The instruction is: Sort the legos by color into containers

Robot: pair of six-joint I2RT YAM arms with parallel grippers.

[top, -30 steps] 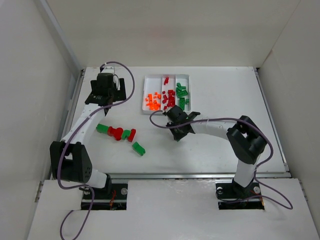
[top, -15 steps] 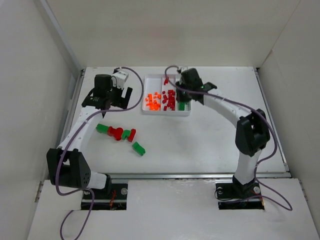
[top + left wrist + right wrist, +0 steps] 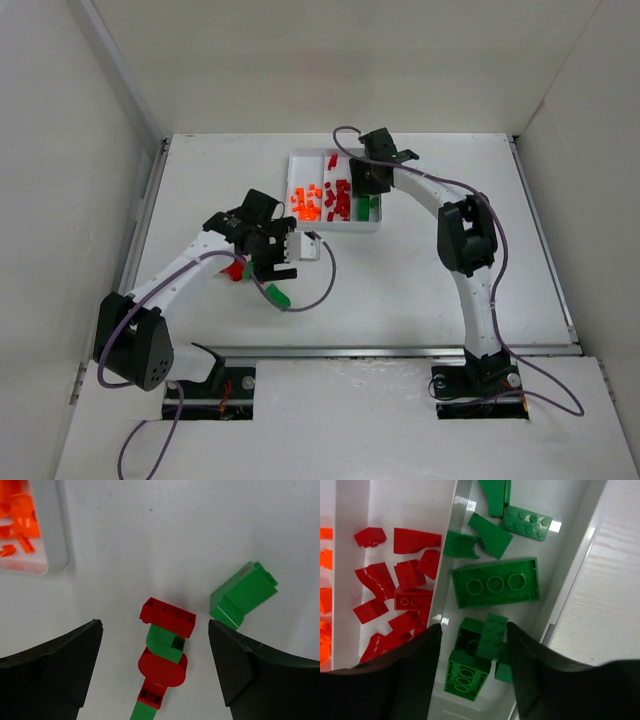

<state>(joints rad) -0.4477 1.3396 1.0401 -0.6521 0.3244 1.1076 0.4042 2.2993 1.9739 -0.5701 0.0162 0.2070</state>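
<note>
**Left wrist view: left tool (image 3: 155,622) open over a row of loose legos; right tool (image 3: 472,627) parted over the green compartment (image 3: 552,550)**

Left wrist view shows the left tool spread wide and gripping nothing above the white surface (image 3: 175,530). In the gap between its fingers lies a row of touching legos. A flat red brick (image 3: 167,617) is farthest from the wrist, followed by a green brick (image 3: 164,645), a round red piece (image 3: 161,669) and a small red piece (image 3: 150,699). Last comes a green piece (image 3: 142,712), cut off by the frame edge. A separate green block (image 3: 242,595) lies tilted just ahead of the right-hand finger, apart from the row. Ahead and beyond the left-hand finger is a corner of the white tray (image 3: 52,555), holding orange legos (image 3: 17,515).

Right wrist view shows the right tool with fingers apart and nothing clamped between them. A green cluster (image 3: 477,650) lies in the compartment below the gap, and a long green plate (image 3: 495,587) lies just ahead of the fingertips. Past a divider (image 3: 445,575) on the left-hand finger's side, red legos (image 3: 407,575) lie in the middle compartment (image 3: 395,510).
</note>
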